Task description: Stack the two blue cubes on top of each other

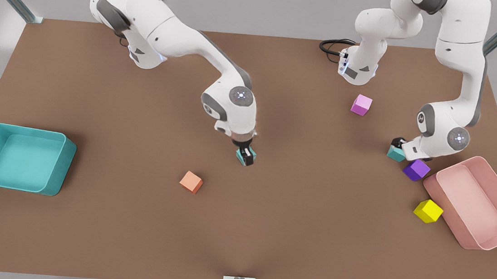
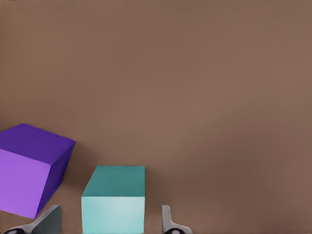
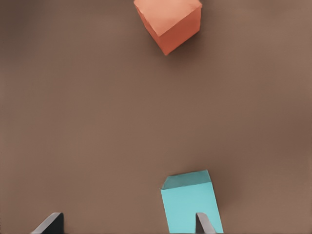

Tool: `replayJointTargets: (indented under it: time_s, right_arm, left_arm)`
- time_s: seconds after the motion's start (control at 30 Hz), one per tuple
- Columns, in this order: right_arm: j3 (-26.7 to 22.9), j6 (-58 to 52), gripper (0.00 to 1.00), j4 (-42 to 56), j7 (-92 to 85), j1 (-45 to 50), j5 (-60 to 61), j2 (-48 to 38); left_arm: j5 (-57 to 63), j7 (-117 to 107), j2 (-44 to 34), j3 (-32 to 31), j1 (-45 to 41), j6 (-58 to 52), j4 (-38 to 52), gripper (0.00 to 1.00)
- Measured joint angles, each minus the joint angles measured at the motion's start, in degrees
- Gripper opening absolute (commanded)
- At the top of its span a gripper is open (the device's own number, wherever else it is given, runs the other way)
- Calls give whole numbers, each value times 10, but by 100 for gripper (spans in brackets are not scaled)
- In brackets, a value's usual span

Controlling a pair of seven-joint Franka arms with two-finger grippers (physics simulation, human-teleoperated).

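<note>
Left tool (image 2: 111,217), released, I am straddling first blue cube (image 1: 395,153) just beside purple cube (image 2: 29,170). Right tool (image 3: 129,222), released, I am hovering off-centre over second blue cube (image 3: 190,204), well apart from purple cube. Advice: centre before clenching; avoid nudging purple cube.

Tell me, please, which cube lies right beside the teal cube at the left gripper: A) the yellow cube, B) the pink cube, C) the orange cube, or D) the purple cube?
D: in the left wrist view the purple cube lies next to the teal cube that sits between the open fingers of the left gripper.
</note>
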Motion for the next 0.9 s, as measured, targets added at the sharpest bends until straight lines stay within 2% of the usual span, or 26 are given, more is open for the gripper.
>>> replayJointTargets:
  time_s: [0.07,0.17,0.23,0.3,0.5,0.83,0.87,0.9]
  right_arm:
    - [0,-62,100,23,-105,-71,-6,-8]
    - [-5,-196,100,120,-277,-152,4,-63]
    - [-13,-274,100,134,-373,-203,23,-149]
    - [-18,-329,100,75,-458,-235,41,-256]
    - [-38,-420,100,51,-665,-268,99,-248]
    - [-71,-481,100,79,-911,-300,133,-217]
    - [-71,-485,100,79,-929,-299,138,-216]
    - [-71,-489,100,79,-946,-299,142,-216]
  left_arm:
    - [-1,25,6,0,1,18,-6,100]
    - [-3,57,10,0,2,36,-13,100]
    - [-4,75,12,0,2,44,-14,100]
    - [-6,92,18,0,2,51,-15,100]
    - [-10,132,33,0,2,63,-19,100]
    - [-24,174,53,0,3,87,-26,98]
    - [-26,177,55,0,3,89,-26,96]
    - [-28,180,56,0,3,91,-26,86]
